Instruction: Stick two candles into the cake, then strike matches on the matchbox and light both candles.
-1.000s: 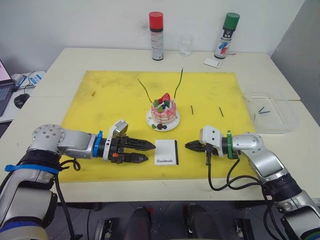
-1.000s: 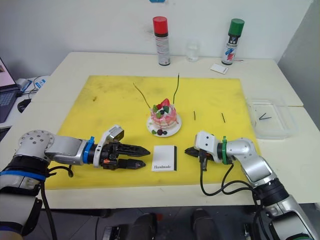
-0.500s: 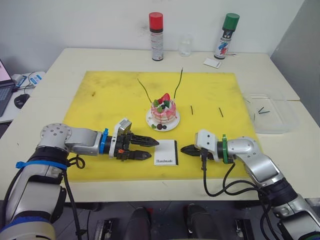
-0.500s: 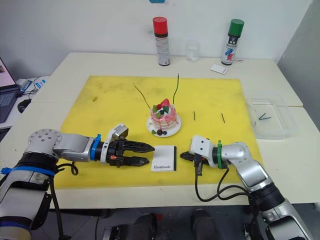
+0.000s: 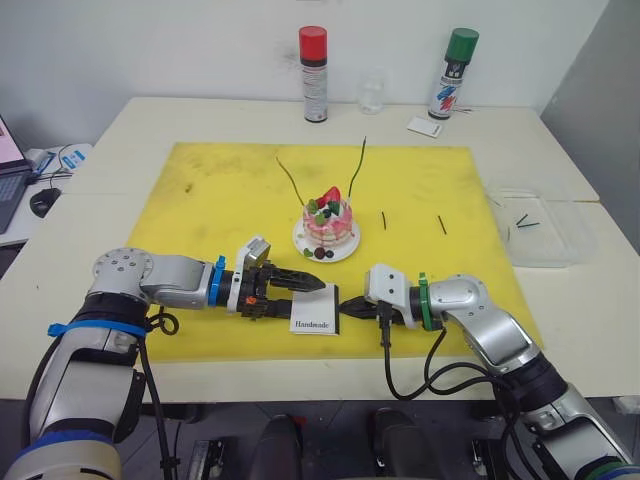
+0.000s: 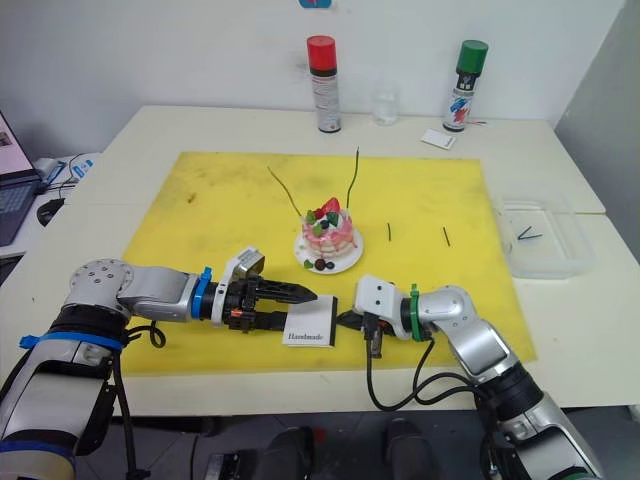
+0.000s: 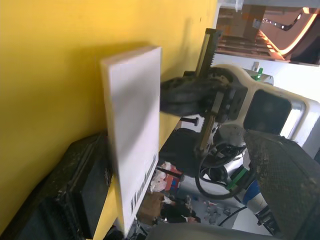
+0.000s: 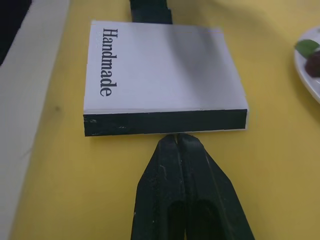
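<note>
Both arms have closed in on the matchbox (image 5: 313,309), nudged left: the left gripper (image 5: 303,293) spread around its left edge, the right gripper (image 8: 175,145) pinched empty against its black strip, likely steadying it.

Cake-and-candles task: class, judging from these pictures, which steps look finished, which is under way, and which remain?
Done: both candles stand in the cake. Under way: the left claw, open, and the right claw, shut, meet the matchbox from opposite sides; the right's tips touch its black strip. Left: two matches lie on the yellow mat, unstruck; no flame shows.
</note>
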